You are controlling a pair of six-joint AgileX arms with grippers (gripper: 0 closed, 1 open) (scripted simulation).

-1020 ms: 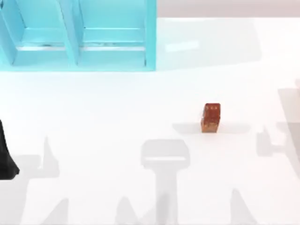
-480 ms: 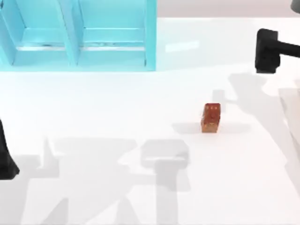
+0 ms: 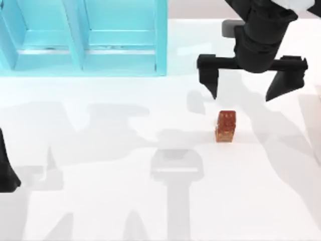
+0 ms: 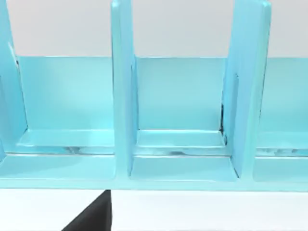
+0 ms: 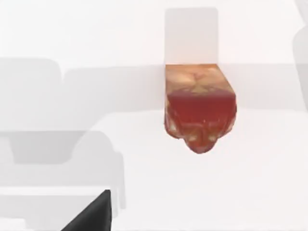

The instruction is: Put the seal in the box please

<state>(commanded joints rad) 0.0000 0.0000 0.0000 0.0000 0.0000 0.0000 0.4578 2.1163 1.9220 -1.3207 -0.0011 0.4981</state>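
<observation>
The seal is a small reddish-brown upright block standing on the white table right of centre; the right wrist view shows the seal close below the camera. My right gripper hangs open just behind and above it, its two black fingers spread wide, one finger to the seal's left and the other further right. The box is a light blue container with dividers at the back left, seen as the box in the left wrist view. My left arm rests at the table's left edge.
The white table carries grey shadows of both arms. Open tabletop lies between the seal and the blue box.
My right arm has swung in from the right edge toward the middle and now hovers open over the seal. The seal and my left arm have stayed put.
</observation>
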